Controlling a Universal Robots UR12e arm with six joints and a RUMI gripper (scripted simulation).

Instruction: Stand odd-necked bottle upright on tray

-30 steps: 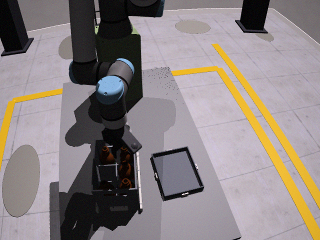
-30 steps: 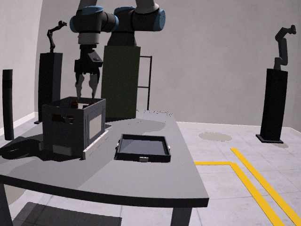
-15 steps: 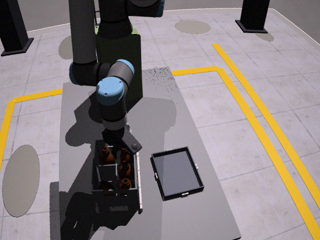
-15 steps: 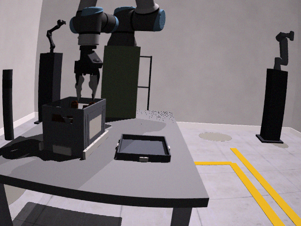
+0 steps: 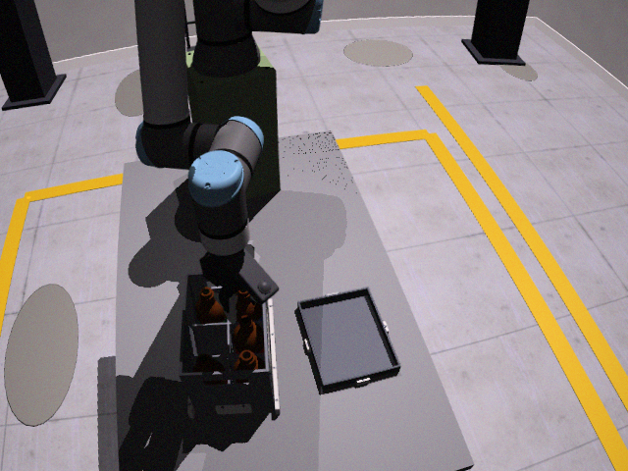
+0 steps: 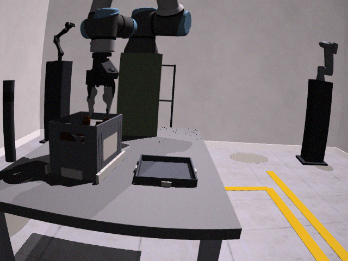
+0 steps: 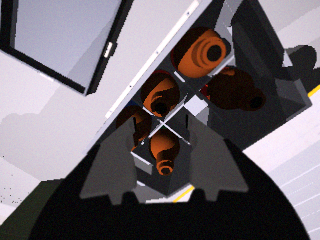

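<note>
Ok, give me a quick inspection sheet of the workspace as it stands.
Surface: grey table, partly shadowed.
Job's things: crate holding brown bottles; tray beside it, nothing in it.
Clutter: nothing seen.
Grippers: gripper partly open, holding nothing, fingertips at the crate's rim above a bottle.
Cables: nothing seen.
Surroundings: yellow floor lines, dark pedestals, green arm base.

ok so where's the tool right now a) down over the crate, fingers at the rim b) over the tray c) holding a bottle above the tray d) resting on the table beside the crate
a: the tool hangs over the crate, fingertips at its rim above the bottles, holding nothing; the tray has nothing on it.
</note>
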